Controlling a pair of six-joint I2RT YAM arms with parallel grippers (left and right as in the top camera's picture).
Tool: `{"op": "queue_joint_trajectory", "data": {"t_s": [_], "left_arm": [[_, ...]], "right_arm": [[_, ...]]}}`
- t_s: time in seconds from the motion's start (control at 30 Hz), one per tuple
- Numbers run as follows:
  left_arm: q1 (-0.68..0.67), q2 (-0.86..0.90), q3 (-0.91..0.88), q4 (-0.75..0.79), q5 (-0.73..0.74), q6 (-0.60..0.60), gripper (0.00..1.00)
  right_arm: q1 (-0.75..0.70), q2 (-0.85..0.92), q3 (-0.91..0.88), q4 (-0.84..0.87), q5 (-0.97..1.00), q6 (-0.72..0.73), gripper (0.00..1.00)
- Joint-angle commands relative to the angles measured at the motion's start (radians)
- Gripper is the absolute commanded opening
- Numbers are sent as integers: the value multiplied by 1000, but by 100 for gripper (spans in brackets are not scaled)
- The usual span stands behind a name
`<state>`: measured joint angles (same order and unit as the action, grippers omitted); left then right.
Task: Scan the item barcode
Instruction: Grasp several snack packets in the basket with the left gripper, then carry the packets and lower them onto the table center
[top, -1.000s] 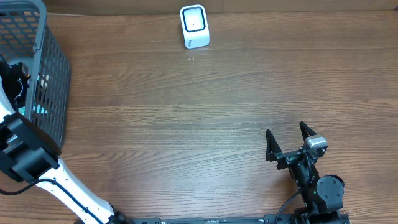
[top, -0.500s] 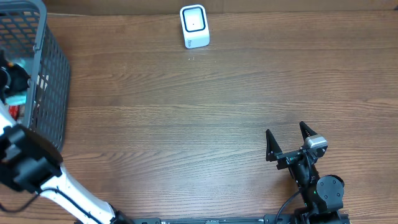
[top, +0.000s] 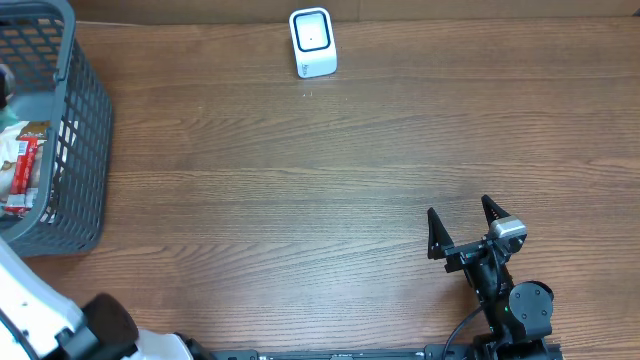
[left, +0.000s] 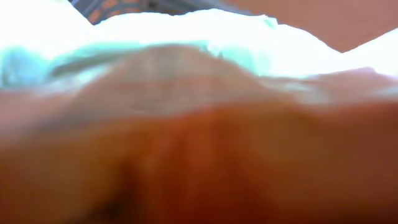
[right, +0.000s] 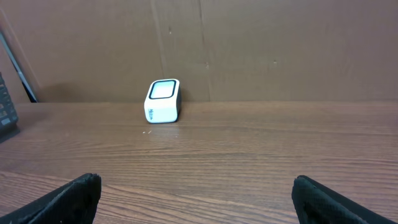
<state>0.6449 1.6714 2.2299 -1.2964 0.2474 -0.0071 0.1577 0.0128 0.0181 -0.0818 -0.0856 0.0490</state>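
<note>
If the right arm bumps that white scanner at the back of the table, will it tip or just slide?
The scanner looks squat and boxy, so it would probably slide on the smooth wooden table rather than tip. No cable shows, so likely nothing anchors it. Its rounded plastic shell may be slippery to grip.
</note>
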Motion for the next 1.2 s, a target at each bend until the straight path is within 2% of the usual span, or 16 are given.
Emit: {"op": "queue_joint_trajectory", "data": {"t_s": [0.0, 0.3, 0.57, 0.93, 1.17], "left_arm": [[-38, -82, 24, -15, 117, -53, 43], [-265, -121, 23, -172, 112, -63, 43], [-529, -97, 11, -195, 39, -136, 43], [-926, 3, -3, -195, -211, -342, 44], [-1141, 136, -3, -164, -300, -484, 45]], "right_arm": [[0, -10, -10, 5, 10, 3, 100], [0, -10, -10, 5, 10, 3, 100], [0, -10, -10, 5, 10, 3, 100], [0, -10, -10, 5, 10, 4, 100], [0, -10, -10, 5, 10, 3, 100]]}}
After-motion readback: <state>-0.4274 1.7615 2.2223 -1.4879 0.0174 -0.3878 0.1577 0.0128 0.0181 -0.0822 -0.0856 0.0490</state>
